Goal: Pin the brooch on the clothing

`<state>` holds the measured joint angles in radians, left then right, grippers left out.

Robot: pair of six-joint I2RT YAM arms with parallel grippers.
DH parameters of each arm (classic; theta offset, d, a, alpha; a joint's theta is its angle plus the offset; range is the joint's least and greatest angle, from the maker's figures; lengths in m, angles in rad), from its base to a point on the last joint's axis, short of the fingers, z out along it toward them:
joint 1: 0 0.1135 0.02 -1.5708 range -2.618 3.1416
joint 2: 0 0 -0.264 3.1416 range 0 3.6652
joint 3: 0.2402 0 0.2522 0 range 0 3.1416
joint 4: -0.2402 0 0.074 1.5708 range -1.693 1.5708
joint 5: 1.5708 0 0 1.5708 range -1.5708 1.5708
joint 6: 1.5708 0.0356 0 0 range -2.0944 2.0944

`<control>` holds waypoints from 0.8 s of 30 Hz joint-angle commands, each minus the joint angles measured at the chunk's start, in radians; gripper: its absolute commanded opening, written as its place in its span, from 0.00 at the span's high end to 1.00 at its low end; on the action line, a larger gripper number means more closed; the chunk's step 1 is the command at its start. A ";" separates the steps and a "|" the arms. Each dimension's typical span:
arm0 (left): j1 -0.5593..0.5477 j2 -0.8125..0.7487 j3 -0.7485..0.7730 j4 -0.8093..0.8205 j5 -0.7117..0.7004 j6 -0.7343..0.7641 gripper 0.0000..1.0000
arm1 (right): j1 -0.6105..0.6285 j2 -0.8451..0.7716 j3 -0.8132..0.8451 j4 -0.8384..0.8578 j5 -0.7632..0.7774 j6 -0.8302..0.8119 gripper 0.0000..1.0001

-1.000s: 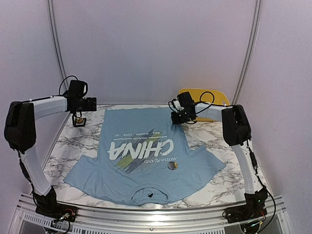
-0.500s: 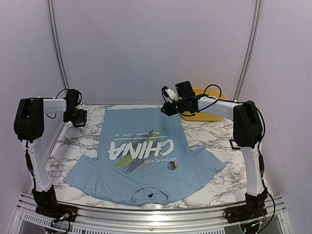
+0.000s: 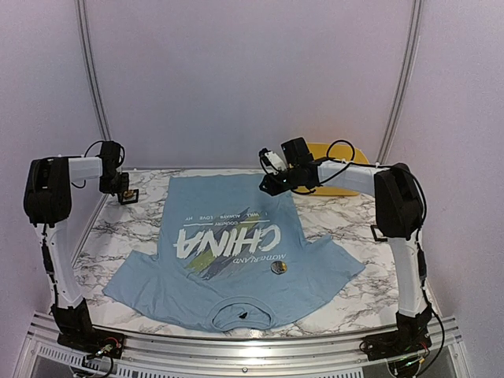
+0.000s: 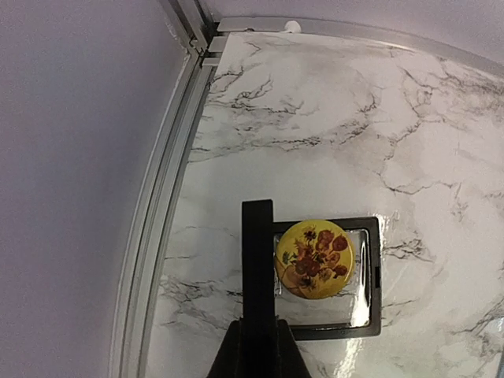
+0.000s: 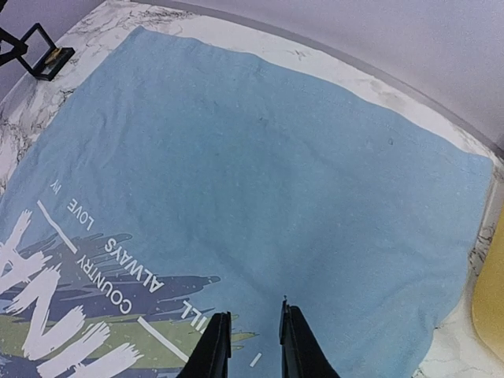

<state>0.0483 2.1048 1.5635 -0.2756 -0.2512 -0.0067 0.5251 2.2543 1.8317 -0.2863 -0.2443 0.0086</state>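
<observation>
The clothing (image 3: pixel 236 252) is a light blue T-shirt with white "CHINA" print, spread flat on the marble table (image 3: pixel 354 220). A yellow sunflower brooch (image 4: pixel 313 258) sits inside a black square frame (image 4: pixel 372 276) at the far left corner. My left gripper (image 4: pixel 257 331) is shut on the frame's upright black left side. In the top view that gripper (image 3: pixel 120 189) is right at the frame (image 3: pixel 127 196). My right gripper (image 5: pixel 253 342) hovers over the shirt (image 5: pixel 276 157) near its far edge, jaws narrowly open with nothing between them. A small round badge (image 3: pixel 278 268) lies on the shirt.
A yellow object (image 3: pixel 340 167) lies at the back right, just beyond the shirt's corner; its edge (image 5: pixel 492 303) shows in the right wrist view. A metal rail (image 4: pixel 157 236) borders the table on the left, close to the frame.
The left gripper went from wide open to shut on the frame's side and drew toward the left corner. The right arm lifted up off the shirt's back right corner and its jaws opened a little.
</observation>
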 commanded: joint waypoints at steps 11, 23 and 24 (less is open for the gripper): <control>-0.037 -0.215 -0.132 -0.024 0.186 -0.018 1.00 | 0.001 -0.056 0.043 0.005 -0.151 0.084 0.81; -0.358 -0.392 -0.176 -0.095 0.233 0.139 1.00 | 0.001 -0.160 -0.029 0.076 -0.398 0.312 0.71; -0.390 -0.397 -0.168 -0.107 0.238 0.155 1.00 | 0.000 -0.173 -0.049 0.082 -0.417 0.324 0.70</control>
<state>-0.2577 1.7493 1.3888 -0.3050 -0.0467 0.0711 0.5255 2.1460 1.8236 -0.2478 -0.5537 0.2436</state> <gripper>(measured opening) 0.057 0.282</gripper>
